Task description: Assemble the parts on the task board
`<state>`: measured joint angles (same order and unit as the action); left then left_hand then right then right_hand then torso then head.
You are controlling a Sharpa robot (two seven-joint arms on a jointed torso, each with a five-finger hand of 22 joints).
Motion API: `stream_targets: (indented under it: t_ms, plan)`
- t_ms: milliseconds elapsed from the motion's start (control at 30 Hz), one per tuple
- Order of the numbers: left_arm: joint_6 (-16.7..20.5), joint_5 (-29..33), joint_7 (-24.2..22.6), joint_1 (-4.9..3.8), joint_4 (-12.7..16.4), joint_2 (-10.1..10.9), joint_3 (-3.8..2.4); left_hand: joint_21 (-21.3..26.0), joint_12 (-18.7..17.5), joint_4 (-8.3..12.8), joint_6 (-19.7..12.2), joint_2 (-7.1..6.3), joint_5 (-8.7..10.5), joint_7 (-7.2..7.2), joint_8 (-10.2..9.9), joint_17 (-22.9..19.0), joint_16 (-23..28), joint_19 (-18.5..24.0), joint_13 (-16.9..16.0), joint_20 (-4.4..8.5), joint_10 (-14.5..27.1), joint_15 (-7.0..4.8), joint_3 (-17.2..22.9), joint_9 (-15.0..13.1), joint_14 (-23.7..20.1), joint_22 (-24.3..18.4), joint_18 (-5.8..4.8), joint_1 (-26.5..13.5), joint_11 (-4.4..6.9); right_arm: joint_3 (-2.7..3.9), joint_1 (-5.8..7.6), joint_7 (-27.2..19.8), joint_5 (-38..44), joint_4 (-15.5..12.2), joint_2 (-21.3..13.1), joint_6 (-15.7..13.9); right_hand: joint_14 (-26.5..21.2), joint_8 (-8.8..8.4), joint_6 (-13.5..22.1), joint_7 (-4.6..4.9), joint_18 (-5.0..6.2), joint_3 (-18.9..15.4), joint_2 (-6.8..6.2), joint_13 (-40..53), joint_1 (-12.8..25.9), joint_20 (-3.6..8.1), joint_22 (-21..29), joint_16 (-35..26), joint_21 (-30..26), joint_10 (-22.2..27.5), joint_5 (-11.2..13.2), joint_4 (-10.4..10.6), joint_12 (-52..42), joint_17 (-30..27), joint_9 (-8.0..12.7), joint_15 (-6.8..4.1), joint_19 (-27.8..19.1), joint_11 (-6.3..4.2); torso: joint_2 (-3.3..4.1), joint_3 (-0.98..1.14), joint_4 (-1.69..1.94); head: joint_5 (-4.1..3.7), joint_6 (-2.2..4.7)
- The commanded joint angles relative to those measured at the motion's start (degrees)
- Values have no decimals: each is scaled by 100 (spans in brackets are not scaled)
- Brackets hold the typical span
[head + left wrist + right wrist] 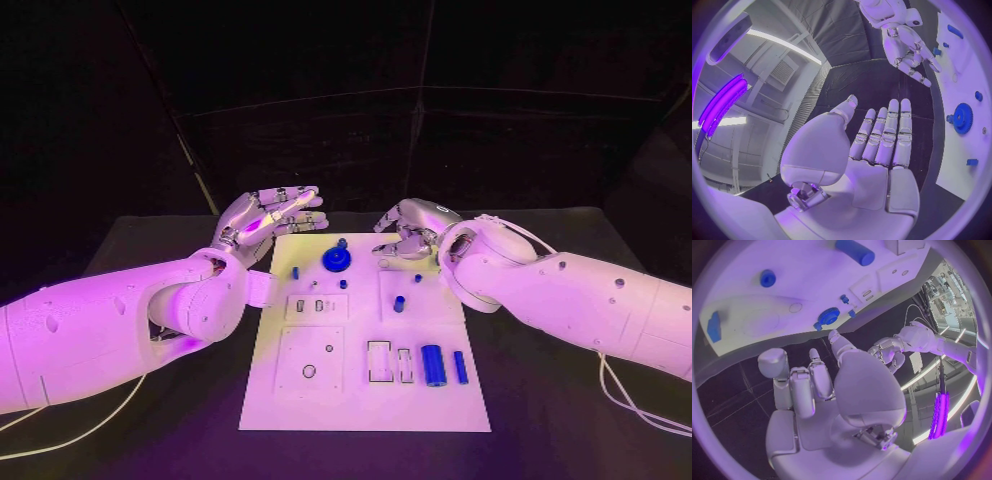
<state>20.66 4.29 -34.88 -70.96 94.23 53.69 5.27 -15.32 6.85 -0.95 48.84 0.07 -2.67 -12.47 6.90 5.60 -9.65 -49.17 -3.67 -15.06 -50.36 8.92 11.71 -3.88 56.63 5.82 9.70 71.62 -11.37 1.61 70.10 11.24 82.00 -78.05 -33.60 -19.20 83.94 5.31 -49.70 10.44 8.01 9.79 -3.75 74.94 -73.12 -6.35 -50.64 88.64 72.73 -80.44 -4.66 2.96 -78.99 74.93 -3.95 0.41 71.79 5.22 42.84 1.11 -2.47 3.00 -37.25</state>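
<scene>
Head view: left hand (271,217) flat, fingers spread, empty; right hand (411,232) curled, empty, over the task board's far-right edge.

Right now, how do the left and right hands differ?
The left hand has its fingers straight and together, palm flat; the right hand has fingers curled in. The left hand sits off the task board's far-left corner; the right hand over its far-right edge. Neither holds anything.

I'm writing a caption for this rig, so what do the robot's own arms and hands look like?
Both arms are bulky, smooth white shells with rounded joints and small dark holes. A thin pale cable hangs below each. The left hand and right hand are silvery metal with many jointed fingers, broad smooth palm plates and rounded fingertips.
</scene>
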Motion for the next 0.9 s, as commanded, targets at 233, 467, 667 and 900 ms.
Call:
stream_targets:
  t_ms: [233,467,667,900]
  plan:
    - [-78,-38,-63,-10,-44,11,-4,-8,-34,26,9,17,-22,-144,-30,-12,38,-45,2,-4,-25,5,-9,8,41,-11,77,26,-18,-1,13,-754,-827,-241,-612,-225,525,-12,-28,-18,-78,-41,58,151,-130,-44,49,5,-55,25,-140,-54,17,1159,-13,36,-27,-3,-10,2,-24,-38,3]
    - [-88,-38,-72,-10,-96,-3,-3,-7,-34,28,10,17,-22,-142,-30,-12,39,-45,2,-4,-27,6,-10,8,41,-12,76,26,-17,-2,13,-1750,-1685,-75,-1035,-200,516,-51,19,-6,-61,-57,42,91,-332,-42,164,-12,-117,89,-462,-188,77,1124,-3,38,-91,4,-10,8,-17,-103,15]
    - [-95,-38,-72,-10,-124,-24,-3,-7,-34,28,10,17,-22,-142,-30,-12,39,-45,2,-4,-27,6,-10,8,41,-12,76,26,-17,-3,10,-2050,-1862,169,-1254,47,518,-52,17,-6,-61,-111,6,82,-331,-43,168,-9,-119,97,-540,-203,85,1134,-5,39,-92,4,1,14,-10,-177,34]
    - [-93,-38,-66,-8,-167,-65,-2,-7,-34,28,10,17,-22,-142,-30,-12,39,-45,2,-4,-27,6,-10,8,41,-12,76,26,-17,-4,-48,-2145,-1896,378,-1314,283,519,-52,13,-6,-60,-177,-13,76,-291,-45,176,-8,-124,102,-537,-185,89,1138,-6,40,-96,6,9,28,-6,-240,21]
